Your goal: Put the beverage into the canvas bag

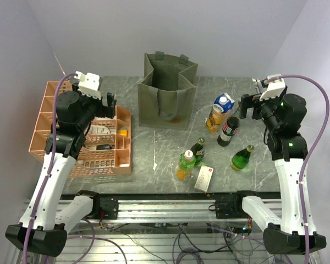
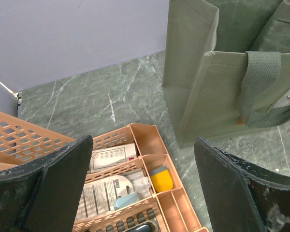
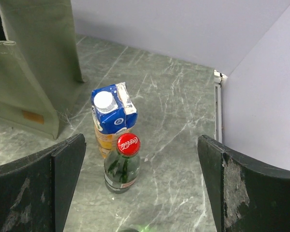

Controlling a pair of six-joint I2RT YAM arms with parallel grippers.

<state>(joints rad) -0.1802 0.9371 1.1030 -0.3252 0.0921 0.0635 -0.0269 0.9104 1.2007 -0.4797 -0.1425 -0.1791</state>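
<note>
- A salmon-pink lattice crate (image 1: 60,140) sat at the left of the marble-patterned table (image 1: 154,148). Labelled packets and a yellow-capped item lay in its compartments.
- The left gripper (image 1: 111,102) hovered over the crate's far right corner. Its jaws were spread wide with nothing between them.
- The canvas bag (image 1: 166,93) stood upright at the back centre, right of the crate and apart from it.
  - It was olive green and boxy, with an open top and two short loop handles.
  - A small orange tag showed low on its front.
- The drinks stood in a group right of the bag, all outside it:
  - A bottle of orange liquid with a white cap (image 1: 186,164) was nearest the front.
  - A dark green bottle (image 1: 198,149) was just behind it.
  - A small white-and-red box (image 1: 203,177) lay beside them near the table's edge.
  - A blue-topped juice carton (image 1: 220,111) with a white screw cap stood close to the bag.
  - A red-capped cola bottle (image 1: 228,131) stood just beside the carton.
  - A green glass bottle with a gold cap (image 1: 242,158) was farther right.
- The right gripper (image 1: 247,107) hung just right of the carton and cola bottle. It was fully spread and gripped nothing.
</note>
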